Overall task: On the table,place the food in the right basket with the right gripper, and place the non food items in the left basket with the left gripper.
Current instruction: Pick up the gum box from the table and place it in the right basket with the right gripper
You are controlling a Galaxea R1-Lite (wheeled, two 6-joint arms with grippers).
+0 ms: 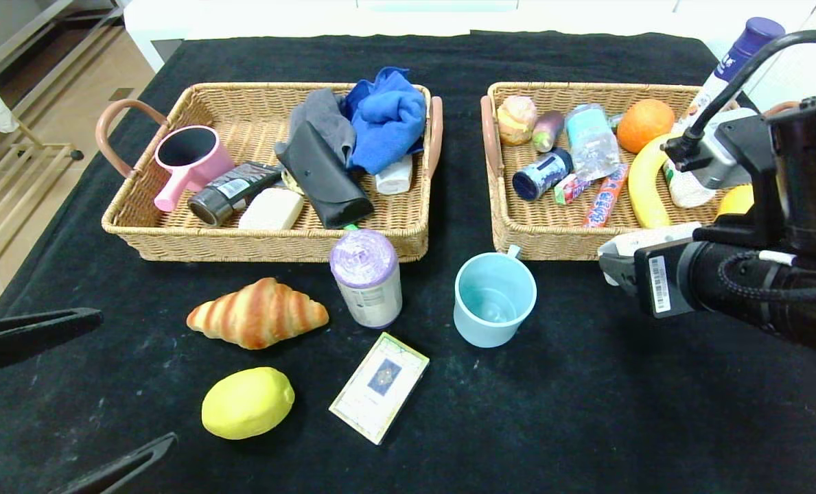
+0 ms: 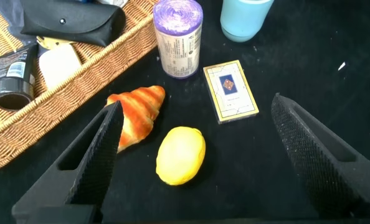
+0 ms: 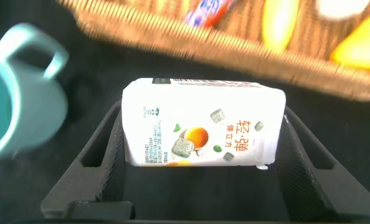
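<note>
Two wicker baskets at the far side of the black-clothed table [image 1: 586, 412], loose items in front.
Left basket [image 1: 174, 237]: pink cup, dark tube, white bar, black case, blue cloth. Right basket [image 1: 510, 226]: orange, banana, bun, wrapped snacks, water bottle [image 1: 591, 140]. Right gripper [image 3: 203, 155] clamped on white fruit-print carton [image 3: 200, 127], just near of the right basket's front rim. Left gripper [image 2: 197, 149] spread open over lemon [image 1: 247, 402]. Croissant [image 1: 258, 312], purple roll [image 1: 366, 276], blue mug [image 1: 493, 299], card box [image 1: 380, 385] on the cloth.
</note>
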